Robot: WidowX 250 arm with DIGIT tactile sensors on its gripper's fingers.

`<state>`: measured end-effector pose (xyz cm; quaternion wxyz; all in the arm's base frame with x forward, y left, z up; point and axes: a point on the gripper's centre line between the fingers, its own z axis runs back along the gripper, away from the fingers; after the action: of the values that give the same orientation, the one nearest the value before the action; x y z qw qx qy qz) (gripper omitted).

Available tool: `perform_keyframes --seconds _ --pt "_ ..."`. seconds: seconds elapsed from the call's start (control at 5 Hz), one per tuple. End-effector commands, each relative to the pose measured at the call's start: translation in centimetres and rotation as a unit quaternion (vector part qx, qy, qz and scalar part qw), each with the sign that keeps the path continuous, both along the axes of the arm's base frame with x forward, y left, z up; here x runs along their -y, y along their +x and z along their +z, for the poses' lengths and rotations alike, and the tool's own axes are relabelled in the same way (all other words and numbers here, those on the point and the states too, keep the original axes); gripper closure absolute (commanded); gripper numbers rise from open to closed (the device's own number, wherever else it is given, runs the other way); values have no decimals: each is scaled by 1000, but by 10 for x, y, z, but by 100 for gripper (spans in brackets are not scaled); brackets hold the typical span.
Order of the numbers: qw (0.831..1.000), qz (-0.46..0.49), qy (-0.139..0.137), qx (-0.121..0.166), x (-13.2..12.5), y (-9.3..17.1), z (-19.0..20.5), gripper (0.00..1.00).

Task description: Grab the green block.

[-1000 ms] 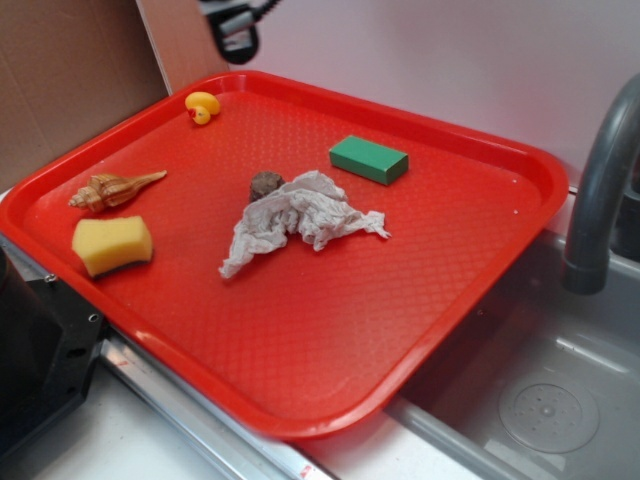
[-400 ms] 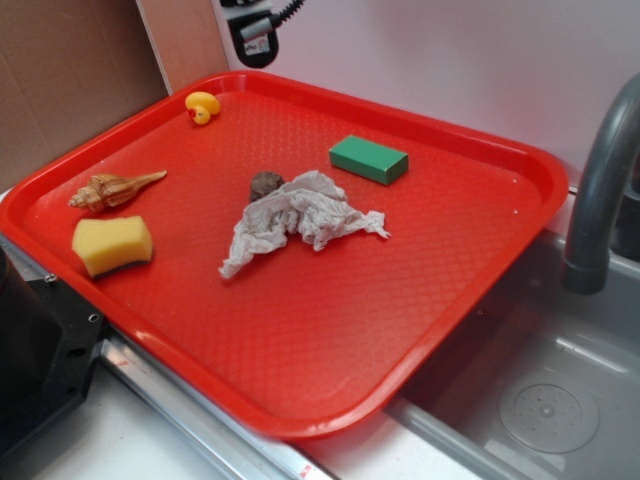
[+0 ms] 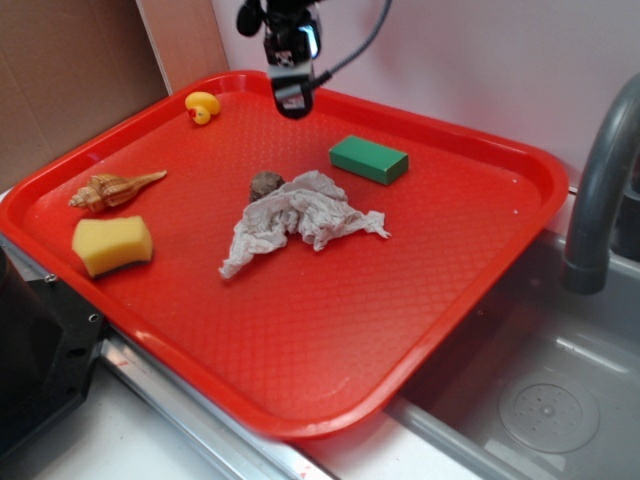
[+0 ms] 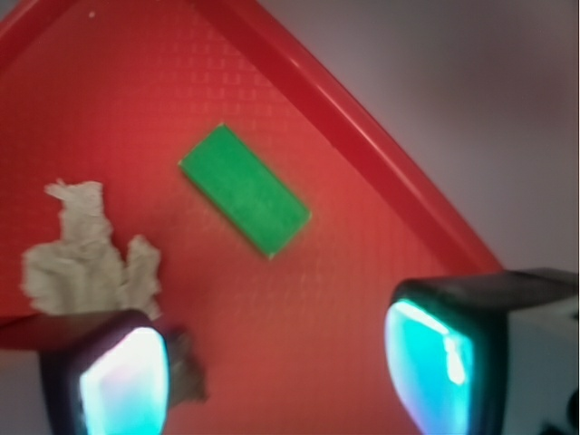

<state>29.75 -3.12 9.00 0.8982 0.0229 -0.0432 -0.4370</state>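
A big red tray (image 3: 480, 300) sits by a grey sink (image 3: 540, 400). On the left side of the tray there is a yellow sponge (image 3: 112, 244) near the front edge. Just behind it lies a tan seashell (image 3: 112, 189). Farther back, near the tray's far rim, is a little yellow rubber duck (image 3: 202, 106).

In the middle lies a crumpled paper towel (image 3: 296, 217). A small brown lump (image 3: 265, 184) touches its back left edge.

The gripper (image 3: 292, 100) hangs in the air above the back of the tray, between the duck and the green block (image 3: 369, 159). Its two fingers are spread wide apart and hold nothing.

The green block lies flat on the tray, to the right of the gripper and just behind the paper towel, not touching it. In the wrist view the green block (image 4: 245, 189) sits ahead of the spread fingers (image 4: 122, 381), close to the tray's rim.

A dark grey tap (image 3: 600, 180) stands on the far right, above the sink.
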Motion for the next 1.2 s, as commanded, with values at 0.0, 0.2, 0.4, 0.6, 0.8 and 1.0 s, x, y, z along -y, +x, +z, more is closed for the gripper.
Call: perform_keyframes --seconds 0.0,0.2,0.4,0.6,0.8,1.0 --pt "999 -47 22 6 19 17 -22 0" --pt "997 -78 18 11 28 19 -41 0" --pt "995 -103 9 15 38 27 -56 0" --pt "993 -114 9 1 41 21 -59 0" --pt "996 -91 14 -20 42 11 -65 100" --pt "998 -59 12 -30 40 5 -56 100"
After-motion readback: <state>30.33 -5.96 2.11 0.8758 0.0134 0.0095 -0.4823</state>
